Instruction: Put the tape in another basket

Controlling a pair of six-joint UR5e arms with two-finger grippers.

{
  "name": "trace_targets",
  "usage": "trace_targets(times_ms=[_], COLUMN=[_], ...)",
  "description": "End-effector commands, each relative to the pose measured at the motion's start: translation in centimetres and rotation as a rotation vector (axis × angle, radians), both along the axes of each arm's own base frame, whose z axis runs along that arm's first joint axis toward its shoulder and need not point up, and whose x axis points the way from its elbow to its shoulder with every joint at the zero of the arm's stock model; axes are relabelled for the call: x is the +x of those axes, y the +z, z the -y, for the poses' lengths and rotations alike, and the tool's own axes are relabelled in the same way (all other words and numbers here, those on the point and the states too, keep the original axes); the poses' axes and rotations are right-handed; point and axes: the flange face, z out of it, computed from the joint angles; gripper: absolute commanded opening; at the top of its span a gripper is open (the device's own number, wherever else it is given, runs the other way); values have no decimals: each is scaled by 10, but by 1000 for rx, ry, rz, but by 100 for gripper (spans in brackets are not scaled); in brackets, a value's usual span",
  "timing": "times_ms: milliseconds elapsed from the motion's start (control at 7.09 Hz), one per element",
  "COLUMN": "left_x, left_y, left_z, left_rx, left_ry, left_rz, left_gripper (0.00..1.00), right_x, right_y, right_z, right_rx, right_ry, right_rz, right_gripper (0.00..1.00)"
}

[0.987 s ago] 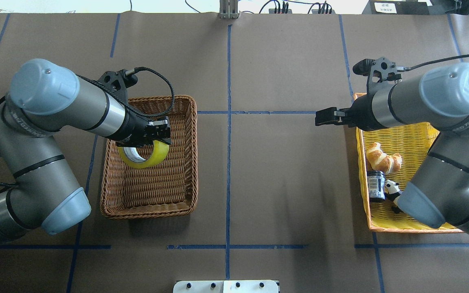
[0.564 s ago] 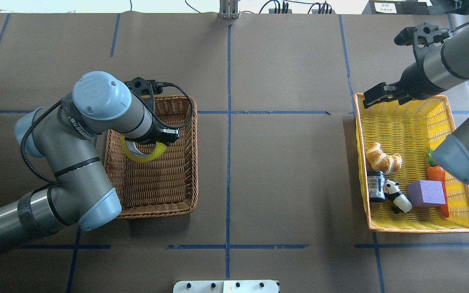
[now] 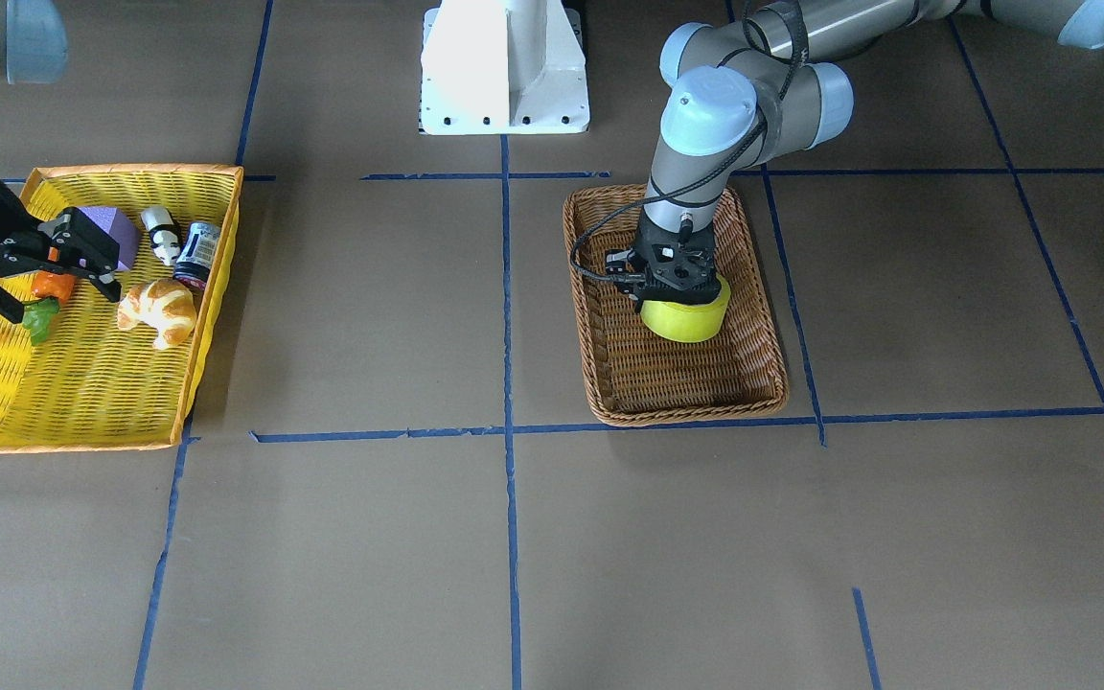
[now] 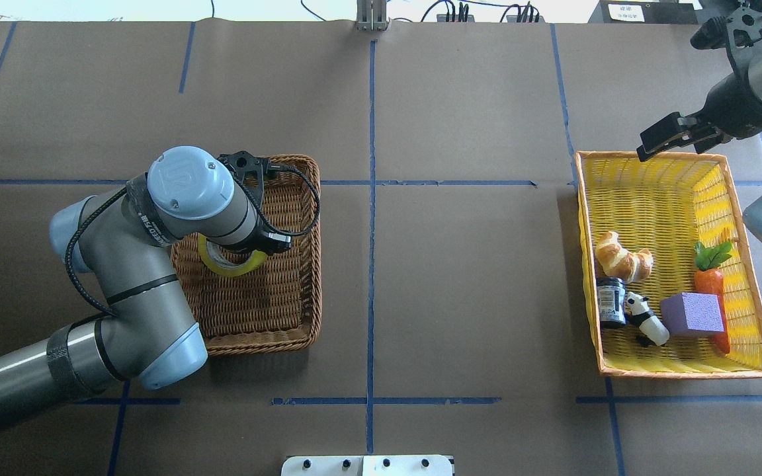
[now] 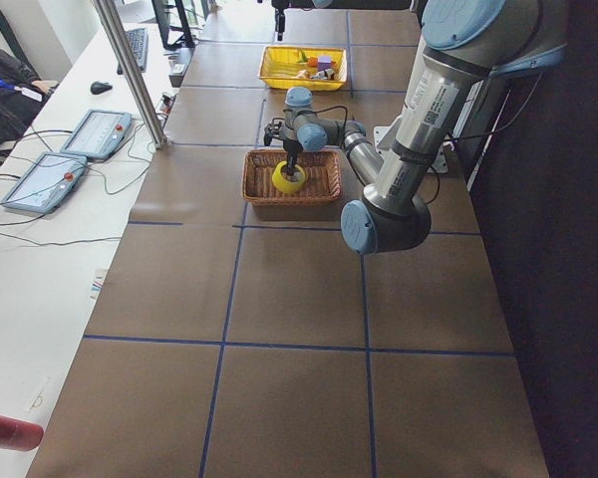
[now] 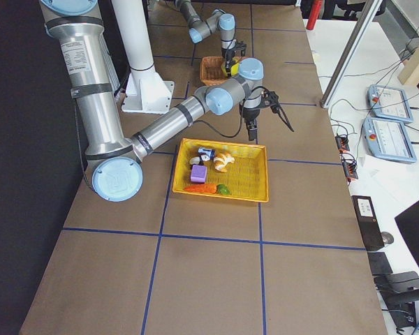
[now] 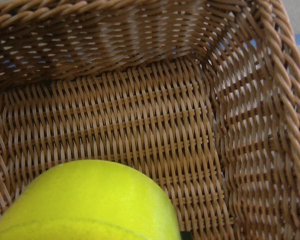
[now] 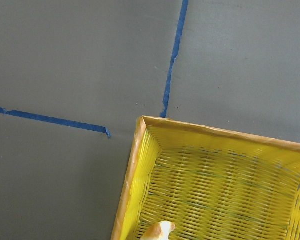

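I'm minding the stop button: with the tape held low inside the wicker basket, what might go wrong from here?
1. The tape is a round roll; once the left pincer lets go, it may roll or tip against the basket wall.
2. Whether it touches the basket floor cannot be told, so it might drop and bounce.
3. The wrist cable loops near the braided rim and might snag as the arm lifts.

Basket: brown woven wicker, rough and matt, with a braided rim. Tape: smooth yellow plastic film with a slight sheen. Table cover: matt brown paper, marked with blue adhesive strips. Yellow basket: tight weave, glossy, looks plastic. Left arm: satin grey metal tubes, smooth blue-grey caps.
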Motion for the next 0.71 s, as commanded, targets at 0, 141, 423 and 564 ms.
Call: trace_targets(times_ms=[0, 141, 423, 564], left_x=[-1, -5, -20, -32], left_y=[-1, -11, -29, -38], left_z=[-3, -6, -17, -25], left_rx=[1, 4, -13, -27], left_ry=[5, 2, 5, 7], left_rz=[-3, -12, -3, 20], left_gripper=[33, 89, 100, 100], right_x=[3, 3, 5, 7], right_y=[-1, 0, 1, 6], right_z=[0, -1, -2, -4], right_rx=[0, -2, -2, -11], right_ry=[2, 1, 3, 3], right_rz=[3, 3, 3, -2], right_gripper=[100, 100, 100, 100])
